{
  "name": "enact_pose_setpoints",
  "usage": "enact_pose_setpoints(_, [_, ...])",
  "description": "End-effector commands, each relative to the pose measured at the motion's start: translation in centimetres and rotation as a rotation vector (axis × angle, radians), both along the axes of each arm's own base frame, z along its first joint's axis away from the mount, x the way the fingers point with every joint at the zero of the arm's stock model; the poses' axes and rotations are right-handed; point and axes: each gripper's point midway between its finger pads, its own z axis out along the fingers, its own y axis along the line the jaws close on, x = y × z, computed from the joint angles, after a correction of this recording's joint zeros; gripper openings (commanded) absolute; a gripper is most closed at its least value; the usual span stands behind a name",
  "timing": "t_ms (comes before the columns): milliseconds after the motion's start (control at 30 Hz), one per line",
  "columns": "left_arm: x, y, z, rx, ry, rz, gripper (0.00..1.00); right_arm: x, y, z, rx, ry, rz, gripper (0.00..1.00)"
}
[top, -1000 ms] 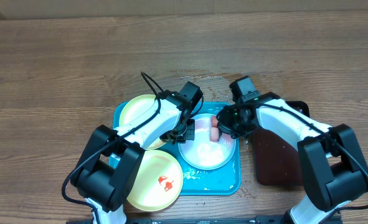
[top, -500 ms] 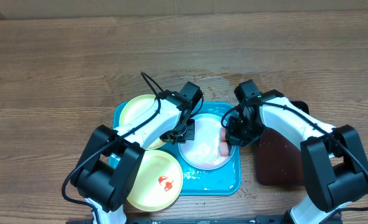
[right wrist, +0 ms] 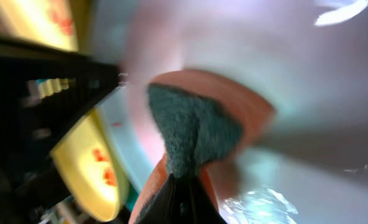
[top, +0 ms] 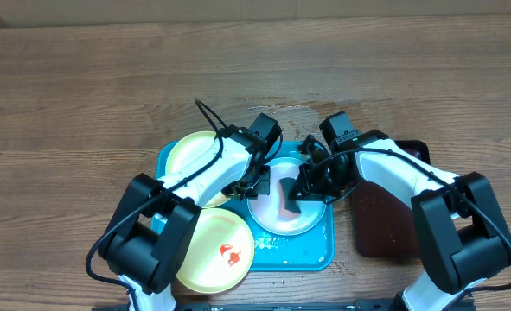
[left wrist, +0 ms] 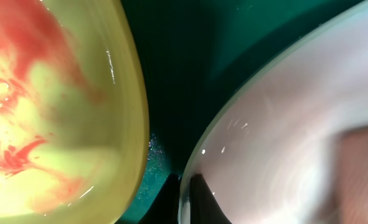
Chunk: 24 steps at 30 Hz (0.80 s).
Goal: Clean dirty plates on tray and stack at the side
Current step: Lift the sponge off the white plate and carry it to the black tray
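Underneath, wooden table [top: 82,86]; wet turquoise tray [top: 300,251]; right gripper [top: 300,188] tight on sponge [right wrist: 196,134]; left gripper [top: 257,183] unclear.

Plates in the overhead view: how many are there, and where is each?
3. A pale yellow plate at the far-left corner of the tray; a red-smeared yellow plate overhanging its near-left edge; a whitish plate on the tray's right side, under the sponge. The arms could hide more.

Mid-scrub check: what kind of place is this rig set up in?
Likely a lab bench staged as a dishwashing station, not a real kitchen: a bare wooden table, a wet turquoise tray with smeared plates, and a sponge in the right claw. No sink shows.
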Motion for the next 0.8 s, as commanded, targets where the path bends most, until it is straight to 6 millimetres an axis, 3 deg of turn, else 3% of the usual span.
enact_pose_setpoints(0, [-0.7, 2.7, -2.1, 0.117, 0.035, 0.017, 0.04, -0.4, 0.8, 0.7, 0.078, 0.038, 0.003, 0.04])
enact_pose_setpoints(200, [-0.7, 2.7, -2.1, 0.117, 0.034, 0.017, 0.04, -0.1, -0.6, 0.0, -0.027, 0.023, -0.032, 0.04])
enact_pose_setpoints(333, [-0.6, 2.7, -2.1, 0.116, 0.034, 0.017, 0.04, 0.3, -1.8, 1.1, -0.101, -0.033, -0.045, 0.04])
enact_pose_setpoints(467, [-0.7, 2.7, -2.1, 0.116, 0.034, 0.015, 0.04, 1.1, -2.9, 4.2, -0.17, -0.102, -0.059, 0.04])
enact_pose_setpoints(633, [-0.6, 2.7, -2.1, 0.115, 0.033, 0.01, 0.04, 2.3, -4.1, 9.7, -0.233, -0.213, -0.087, 0.04])
enact_pose_setpoints(767, [-0.6, 2.7, -2.1, 0.115, 0.032, 0.01, 0.04, 3.2, -7.6, 12.5, -0.43, -0.243, -0.223, 0.04])
